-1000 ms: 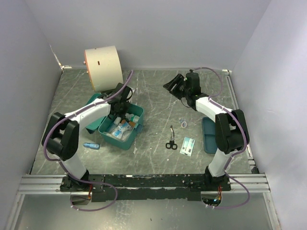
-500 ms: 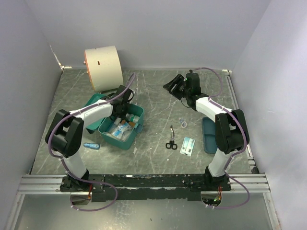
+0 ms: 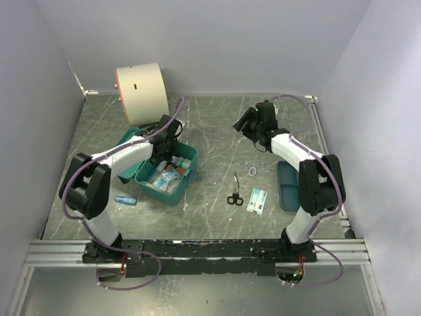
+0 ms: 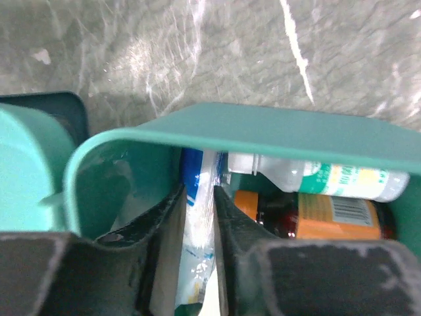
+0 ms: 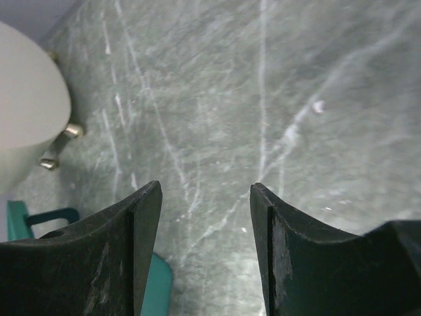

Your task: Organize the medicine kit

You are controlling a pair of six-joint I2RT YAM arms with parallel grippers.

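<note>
The medicine kit is a teal box standing open left of centre, its lid laid back to the left. My left gripper reaches down into its far end. In the left wrist view the left gripper is shut on a blue-and-white plastic packet just inside the kit's wall. A white bottle and an amber bottle lie beside it. My right gripper hovers over the bare table at the back. In its own view the right gripper is open and holds nothing.
A cream drum lies at the back left, close behind the kit. Scissors, a flat sachet and a small ring lie right of centre. A shallow blue tray sits by the right arm. A blue tube lies left of the kit.
My right gripper has shifted a little to the right, still open. The left gripper has stayed inside the kit, its arm shifting slightly.
</note>
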